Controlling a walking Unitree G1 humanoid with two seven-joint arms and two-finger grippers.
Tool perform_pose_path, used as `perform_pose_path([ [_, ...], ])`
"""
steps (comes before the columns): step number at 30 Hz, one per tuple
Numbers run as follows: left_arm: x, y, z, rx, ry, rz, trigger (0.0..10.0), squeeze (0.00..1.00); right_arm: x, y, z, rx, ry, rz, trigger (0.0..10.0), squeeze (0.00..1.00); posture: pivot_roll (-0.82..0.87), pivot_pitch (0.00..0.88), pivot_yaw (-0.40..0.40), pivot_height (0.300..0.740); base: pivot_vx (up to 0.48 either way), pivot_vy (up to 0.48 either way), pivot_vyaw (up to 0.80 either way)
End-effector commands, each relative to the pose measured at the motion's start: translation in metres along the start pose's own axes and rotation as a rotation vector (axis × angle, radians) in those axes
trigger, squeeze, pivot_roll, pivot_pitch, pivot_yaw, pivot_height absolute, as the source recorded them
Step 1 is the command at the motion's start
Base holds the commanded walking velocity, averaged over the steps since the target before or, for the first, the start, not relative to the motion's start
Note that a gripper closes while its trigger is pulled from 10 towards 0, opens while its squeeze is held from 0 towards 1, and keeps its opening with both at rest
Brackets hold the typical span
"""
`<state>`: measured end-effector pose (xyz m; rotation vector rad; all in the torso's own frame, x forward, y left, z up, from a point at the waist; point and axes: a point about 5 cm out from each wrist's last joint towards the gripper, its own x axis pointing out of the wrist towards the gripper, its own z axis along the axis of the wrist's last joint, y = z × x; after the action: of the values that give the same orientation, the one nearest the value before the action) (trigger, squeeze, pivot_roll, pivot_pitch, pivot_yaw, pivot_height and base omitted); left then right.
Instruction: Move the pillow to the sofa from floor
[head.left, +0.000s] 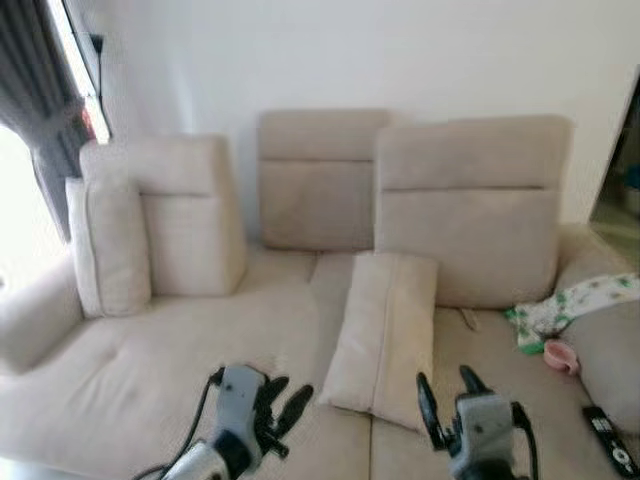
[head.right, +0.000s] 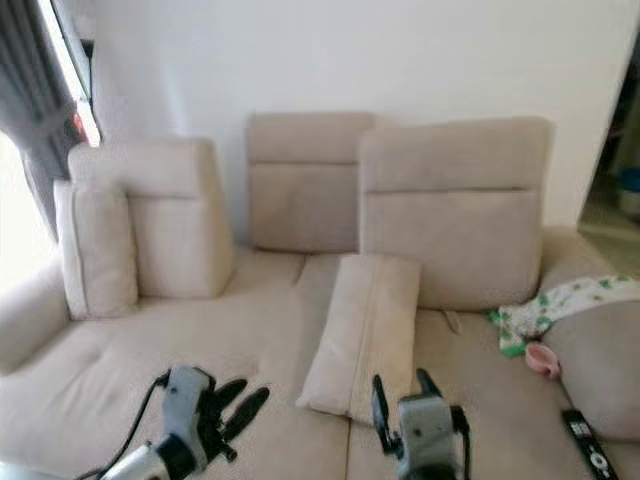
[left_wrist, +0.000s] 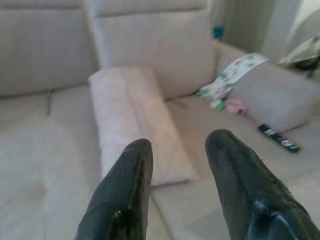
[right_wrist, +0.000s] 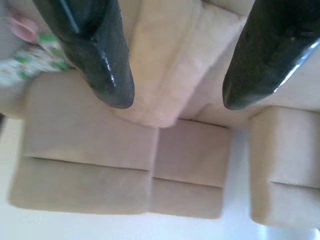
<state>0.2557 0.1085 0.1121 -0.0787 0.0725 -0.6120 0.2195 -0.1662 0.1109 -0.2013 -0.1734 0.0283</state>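
— Where was the pillow (head.left: 382, 335) when you looked?

— On the sofa (head.left: 150, 370), not the floor. It lay lengthwise on the seat, roughly over the seam between the middle and right-hand cushions, its far end leaning against the foot of the big right backrest (head.left: 468, 205) and its near end pointing toward the robot.

— And the robot's arms?

— Both were raised at the front edge of the seat. The left gripper (head.left: 285, 410) hung just to the left of the pillow's near corner, close but not touching it. Its fingers (left_wrist: 125, 195) were parted a moderate way with nothing between them, and from the wrist you could see the pillow lying beyond their tips.

— The right one?

— The right gripper (head.left: 445, 395) stood just to the right of the pillow's near end, fingers pointing up and away toward the backrests. They were spread wide and empty; from its wrist camera the pillow's end sat in the gap between the two fingers (right_wrist: 97, 55), but further off, not in their grip.

— So the pillow lay between the two grippers?

— Its near end did, yes, with each gripper a little apart from it.

— Anything else on the sofa?

— A green-patterned cloth (head.left: 575, 305) draped over the right armrest, a small pink thing (head.left: 560, 355) just below it, and a black remote (head.left: 610, 438) at the right front of the seat. A second cushion (head.left: 105, 245) stood upright at the far left, by the dark curtain (head.left: 35, 110)
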Motion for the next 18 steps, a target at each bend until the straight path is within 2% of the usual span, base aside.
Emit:
perform_pose_path([
  [1, -0.0028, 0.0032, -0.0046, -0.002, 0.024, 0.015, 10.0, 0.0, 0.0, 0.0055, -0.0006, 0.009, 0.001, 0.011, 10.0, 0.0, 0.02, 0.0, 0.083, 0.733, 0.0, 0.0, 0.0],
  [18, -0.0025, 0.0041, -0.0044, -0.015, 0.016, 0.006, 10.0, 0.0, 0.0015, 0.0063, -0.0015, 0.008, -0.001, 0.004, 10.0, 0.0, 0.02, 0.0, 0.087, 0.733, 0.0, 0.0, 0.0],
])
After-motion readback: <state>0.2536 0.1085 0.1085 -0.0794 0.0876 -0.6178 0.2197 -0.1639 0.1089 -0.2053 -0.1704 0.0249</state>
